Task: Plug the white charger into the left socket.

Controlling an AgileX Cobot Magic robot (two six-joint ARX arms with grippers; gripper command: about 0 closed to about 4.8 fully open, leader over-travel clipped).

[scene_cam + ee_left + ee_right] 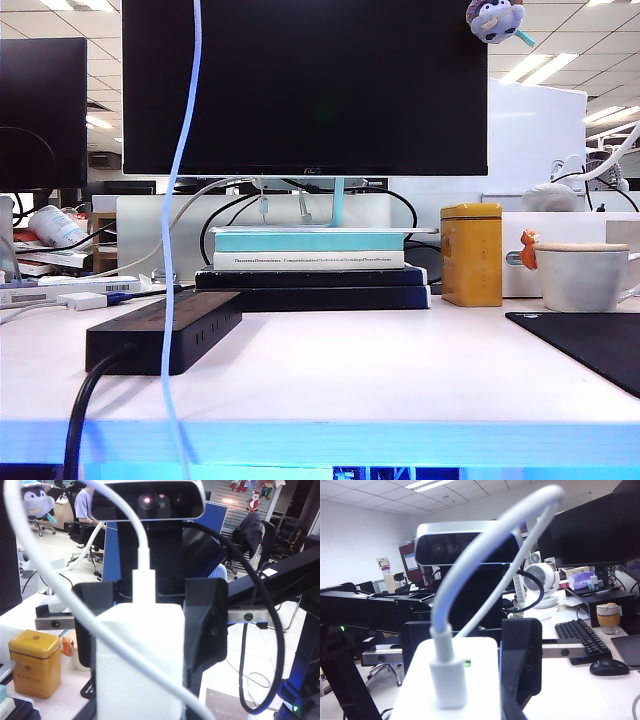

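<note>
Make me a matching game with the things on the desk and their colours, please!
Things:
1. power strip
2. tin box
3. top book in the stack
4. cup

Colours:
A. yellow
B. white
C. black
D. light blue

Pairs: 1-C, 2-A, 3-D, 4-B

White charger (140, 665) and cable (180, 200); black strip (165, 328), black cord (85, 415), black grippers (145, 625) (470, 660); yellow tin (471, 254), teal book (310, 241), white cup (582, 275), white table (350, 370)
</note>
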